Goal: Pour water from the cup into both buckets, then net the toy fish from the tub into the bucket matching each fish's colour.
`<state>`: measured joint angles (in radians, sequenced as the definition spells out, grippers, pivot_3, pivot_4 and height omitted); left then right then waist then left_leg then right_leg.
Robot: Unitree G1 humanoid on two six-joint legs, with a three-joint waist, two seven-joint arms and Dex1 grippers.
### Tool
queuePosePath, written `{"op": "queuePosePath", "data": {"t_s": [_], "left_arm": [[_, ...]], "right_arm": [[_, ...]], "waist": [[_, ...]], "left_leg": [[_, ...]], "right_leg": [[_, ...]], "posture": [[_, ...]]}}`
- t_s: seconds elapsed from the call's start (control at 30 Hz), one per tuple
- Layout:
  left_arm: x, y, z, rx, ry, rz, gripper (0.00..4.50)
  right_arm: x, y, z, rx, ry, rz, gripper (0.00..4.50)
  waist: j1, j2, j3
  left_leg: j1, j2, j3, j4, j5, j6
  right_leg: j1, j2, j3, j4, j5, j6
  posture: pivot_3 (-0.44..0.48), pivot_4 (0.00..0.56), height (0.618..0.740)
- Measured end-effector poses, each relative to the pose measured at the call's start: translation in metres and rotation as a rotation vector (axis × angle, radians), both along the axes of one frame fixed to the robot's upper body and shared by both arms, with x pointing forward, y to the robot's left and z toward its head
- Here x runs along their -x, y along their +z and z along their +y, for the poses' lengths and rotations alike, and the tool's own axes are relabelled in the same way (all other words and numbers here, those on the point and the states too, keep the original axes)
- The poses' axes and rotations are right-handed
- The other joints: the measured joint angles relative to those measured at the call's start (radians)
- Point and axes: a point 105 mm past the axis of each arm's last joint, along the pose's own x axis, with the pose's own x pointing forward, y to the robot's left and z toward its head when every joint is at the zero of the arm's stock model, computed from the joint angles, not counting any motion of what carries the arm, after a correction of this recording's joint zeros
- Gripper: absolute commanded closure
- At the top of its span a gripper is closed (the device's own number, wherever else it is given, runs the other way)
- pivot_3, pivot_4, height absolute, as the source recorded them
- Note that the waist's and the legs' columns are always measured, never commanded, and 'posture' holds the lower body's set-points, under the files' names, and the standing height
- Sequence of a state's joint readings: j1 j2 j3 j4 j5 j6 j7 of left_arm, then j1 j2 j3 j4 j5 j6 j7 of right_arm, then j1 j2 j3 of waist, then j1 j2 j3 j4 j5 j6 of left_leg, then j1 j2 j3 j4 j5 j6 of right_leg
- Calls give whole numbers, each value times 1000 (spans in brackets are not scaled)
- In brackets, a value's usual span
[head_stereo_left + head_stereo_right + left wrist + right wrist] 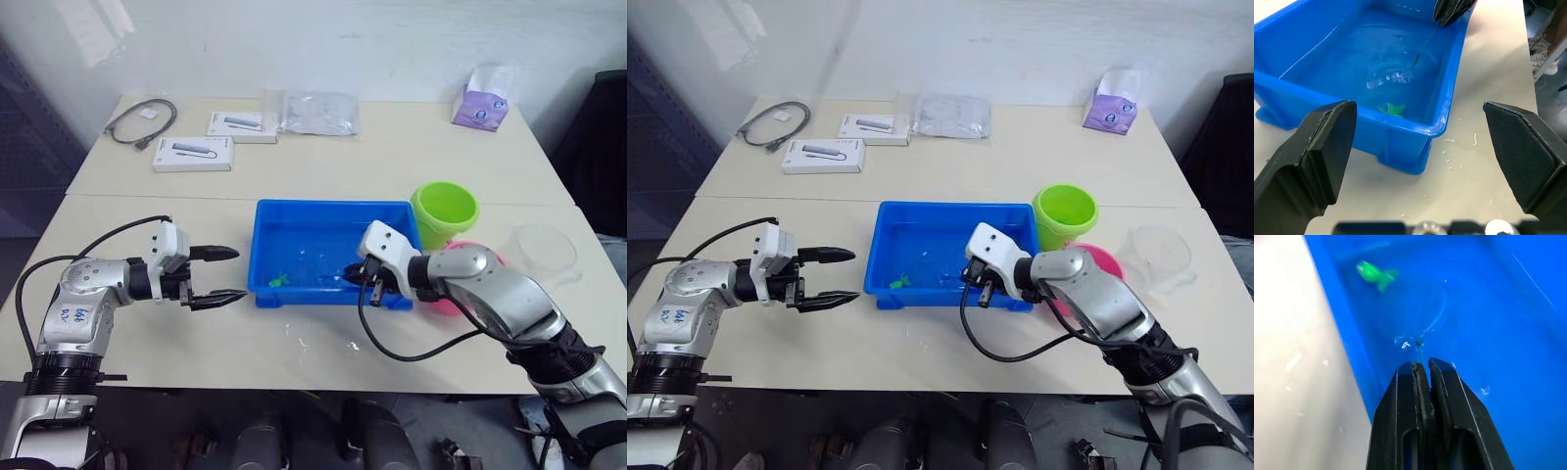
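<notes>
Blue tub: the shallow bright blue plastic tub sits mid-table with water in it, its near rim well back from the table's front edge.
Right gripper: the right gripper reaches over the tub's near right corner, its 2 black fingers pressed together on the thin stick of the net, whose ring lies under the water.
Green fish: 1 small green plastic fish lies in the tub near the front wall, apart from the net ring.
Left gripper: the left gripper hovers over bare table just left of the tub, fingers spread wide and holding nothing.
Buckets: the lime green plastic bucket stands at the tub's far right corner; the bright pink bucket sits behind the right arm.
Cup: the clear plastic measuring cup stands near the table's right edge.
Open room: the cream table is open in front of the tub.
</notes>
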<state>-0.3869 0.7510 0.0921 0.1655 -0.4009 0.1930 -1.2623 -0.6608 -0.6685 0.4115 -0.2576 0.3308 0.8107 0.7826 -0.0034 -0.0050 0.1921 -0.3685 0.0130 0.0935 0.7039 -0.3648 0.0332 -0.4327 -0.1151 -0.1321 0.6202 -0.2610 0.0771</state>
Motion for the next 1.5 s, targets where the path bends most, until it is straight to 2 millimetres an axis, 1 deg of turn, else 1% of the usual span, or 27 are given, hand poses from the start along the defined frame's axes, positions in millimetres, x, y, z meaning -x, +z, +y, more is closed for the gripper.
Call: {"op": "queuePosePath", "data": {"t_s": [0.13,0.23,0.33,0.63,0.67,0.8,0.93,1.03,1.27,1.33,1.4,1.5], "left_arm": [[-1,-2,-2,-60,-20,-14,52],[-4,3,-7,-83,-41,-34,52],[-6,8,-11,-95,-58,-51,52],[-6,7,-12,-102,-71,-50,52],[-7,7,-12,-103,-72,-53,52],[-11,10,-12,-79,-59,-55,52],[-14,14,-22,-4,-67,-51,52],[-16,14,-27,40,-64,-38,52],[-25,27,-51,131,-89,-67,52],[-29,33,-64,168,-117,-85,52],[-33,37,-72,188,-136,-93,52],[-38,40,-77,196,-142,-100,52]], "right_arm": [[1,-5,13,-53,13,68,4500],[1,1,20,-118,13,116,4500],[-2,9,14,-179,-24,164,4500],[2,28,-2,-308,-67,272,4500],[3,30,-5,-318,-71,279,4500],[5,35,-27,-345,-127,275,4500],[13,34,-46,-374,-179,271,4500],[17,39,-61,-397,-233,230,4500],[22,49,-96,-490,-397,130,4500],[26,47,-103,-517,-443,112,4500],[31,44,-107,-538,-476,107,4500],[34,56,-118,-571,-520,47,4500]], "waist": [[1,0,0],[2,0,0],[1,0,0],[0,0,0],[0,0,0],[5,0,0],[5,0,0],[3,0,0],[6,0,0],[13,0,0],[17,0,0],[18,0,0]], "left_leg": [[0,0,0,0,0,0],[0,0,0,0,0,0],[-1,0,0,0,0,0],[-1,0,1,0,0,0],[-1,0,1,0,0,0],[-1,-1,0,0,0,0],[-1,-1,0,0,0,0],[-1,-1,0,0,0,0],[-1,-1,0,0,0,0],[-1,-1,0,0,0,0],[0,-1,1,0,0,0],[0,-1,2,0,0,0]], "right_leg": [[0,0,0,0,0,0],[0,0,-1,0,0,0],[0,0,-1,0,0,0],[-1,0,0,0,0,0],[-1,0,0,0,0,0],[-1,0,0,0,0,0],[-1,0,0,0,0,0],[-1,0,0,0,0,0],[0,0,1,0,0,0],[0,1,0,0,0,0],[0,1,0,0,0,1],[0,1,0,0,1,1]], "posture": [[0,150,740],[0,150,740],[0,150,740],[0,150,740],[0,150,740],[0,150,740],[0,150,740],[0,150,740],[0,150,740],[0,150,740],[0,150,740],[0,150,740]]}}
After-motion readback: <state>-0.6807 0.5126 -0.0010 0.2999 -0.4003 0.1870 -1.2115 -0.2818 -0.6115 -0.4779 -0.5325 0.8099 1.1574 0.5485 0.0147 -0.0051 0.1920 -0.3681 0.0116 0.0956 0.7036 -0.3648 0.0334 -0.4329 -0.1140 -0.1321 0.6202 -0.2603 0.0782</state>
